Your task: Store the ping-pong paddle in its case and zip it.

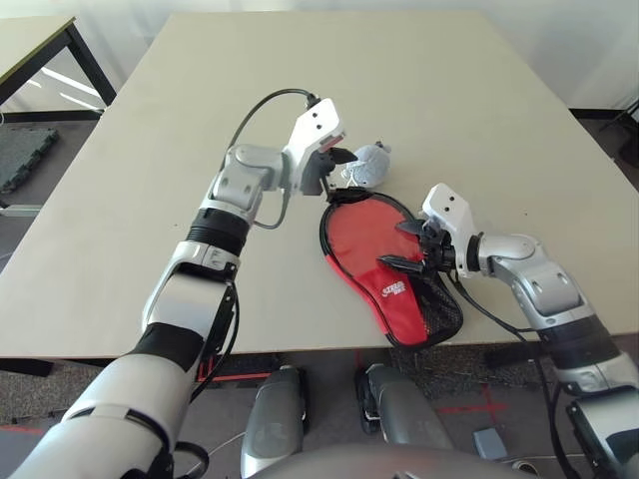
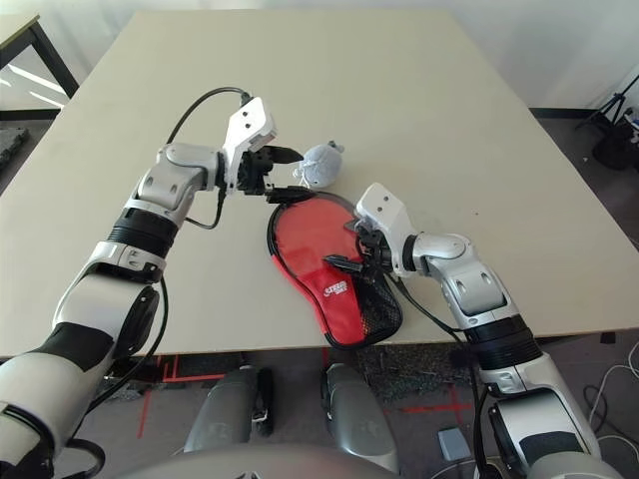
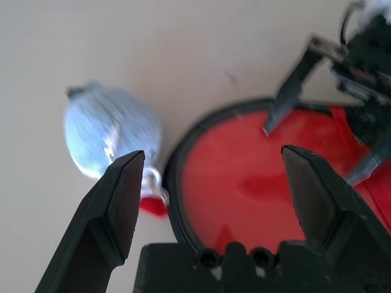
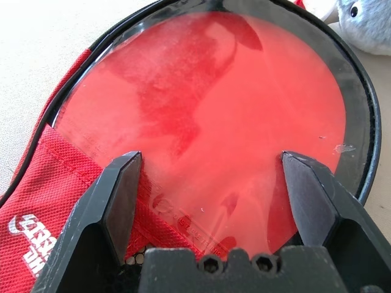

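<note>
The case (image 1: 397, 299), red side up with its white logo and black mesh pocket, lies near the table's front edge. The ping-pong paddle (image 1: 361, 228) lies inside it, its round red face (image 4: 208, 91) showing within the case's black zipper rim (image 3: 177, 152); the handle is hidden under the fabric. My left gripper (image 1: 337, 174) stands open at the far end of that rim, just above a small silver zipper pull with a red tab (image 3: 153, 194). Over the right side of the paddle face my right gripper (image 1: 401, 245) hovers open and empty.
A pale grey-white plush toy lies right behind the case, next to my left gripper. The beige table (image 1: 140, 150) stretches wide to the left and back. The case's narrow end reaches the front edge. A second table (image 1: 30, 40) stands far left.
</note>
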Action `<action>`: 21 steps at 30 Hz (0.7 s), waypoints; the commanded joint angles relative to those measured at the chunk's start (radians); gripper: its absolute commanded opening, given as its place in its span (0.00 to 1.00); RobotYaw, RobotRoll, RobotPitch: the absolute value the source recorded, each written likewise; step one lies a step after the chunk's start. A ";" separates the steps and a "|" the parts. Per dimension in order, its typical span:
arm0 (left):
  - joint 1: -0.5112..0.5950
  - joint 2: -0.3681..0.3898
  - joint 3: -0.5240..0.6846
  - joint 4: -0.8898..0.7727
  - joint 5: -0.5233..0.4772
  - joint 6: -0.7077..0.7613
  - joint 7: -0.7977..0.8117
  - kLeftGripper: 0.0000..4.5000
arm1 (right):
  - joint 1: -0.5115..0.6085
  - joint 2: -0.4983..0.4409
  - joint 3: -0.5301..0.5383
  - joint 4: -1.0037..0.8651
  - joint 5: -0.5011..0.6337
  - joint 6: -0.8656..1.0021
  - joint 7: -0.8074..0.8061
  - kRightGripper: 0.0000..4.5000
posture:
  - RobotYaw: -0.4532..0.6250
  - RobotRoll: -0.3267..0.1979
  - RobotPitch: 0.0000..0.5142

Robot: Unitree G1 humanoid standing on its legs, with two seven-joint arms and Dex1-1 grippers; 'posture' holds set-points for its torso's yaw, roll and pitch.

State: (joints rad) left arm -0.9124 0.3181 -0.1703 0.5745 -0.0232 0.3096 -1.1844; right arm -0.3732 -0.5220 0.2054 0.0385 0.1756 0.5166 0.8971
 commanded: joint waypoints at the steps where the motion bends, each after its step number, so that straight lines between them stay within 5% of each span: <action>1: 0.041 0.014 -0.032 -0.067 -0.012 0.032 -0.018 1.00 | 0.048 0.003 0.071 0.066 -0.029 0.038 0.016 1.00 | 0.50 0.62 0.24; 12: 0.152 0.028 -0.085 -0.187 -0.043 0.111 -0.031 1.00 | 0.060 -0.005 0.063 0.057 -0.026 0.043 0.014 1.00 | 0.50 0.62 0.25; 21: 0.204 0.009 -0.154 -0.128 -0.010 0.078 0.008 1.00 | 0.064 -0.008 0.058 0.054 -0.023 0.046 0.013 1.00 | 0.49 0.62 0.26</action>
State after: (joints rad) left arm -0.7163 0.3286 -0.3054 0.4221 -0.0513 0.4021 -1.1883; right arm -0.3668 -0.5274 0.2030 0.0402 0.1750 0.5155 0.8964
